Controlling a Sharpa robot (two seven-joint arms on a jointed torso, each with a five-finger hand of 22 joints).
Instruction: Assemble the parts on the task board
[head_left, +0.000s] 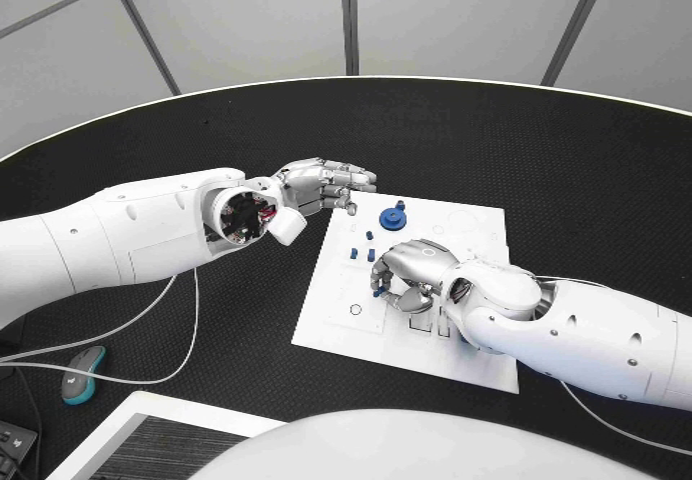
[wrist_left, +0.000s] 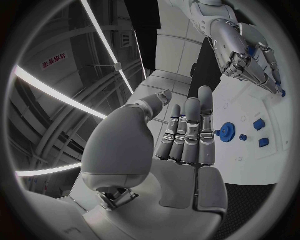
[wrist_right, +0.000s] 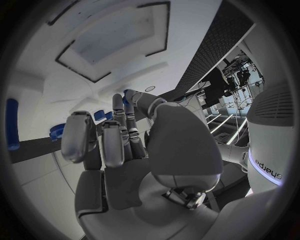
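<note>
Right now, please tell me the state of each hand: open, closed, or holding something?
Left hand: open, holds nothing.
Right hand: fingers curled over the task board; most likely holding a small blue part.

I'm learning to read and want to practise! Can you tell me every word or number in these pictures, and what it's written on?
"sharpa": on the robot's white body, seen sideways in the right wrist view.
Red sign on the room's wall in the left wrist view: too small and blurred to read.
Task board: thin outlines, but no words or numbers that can be read.
</note>
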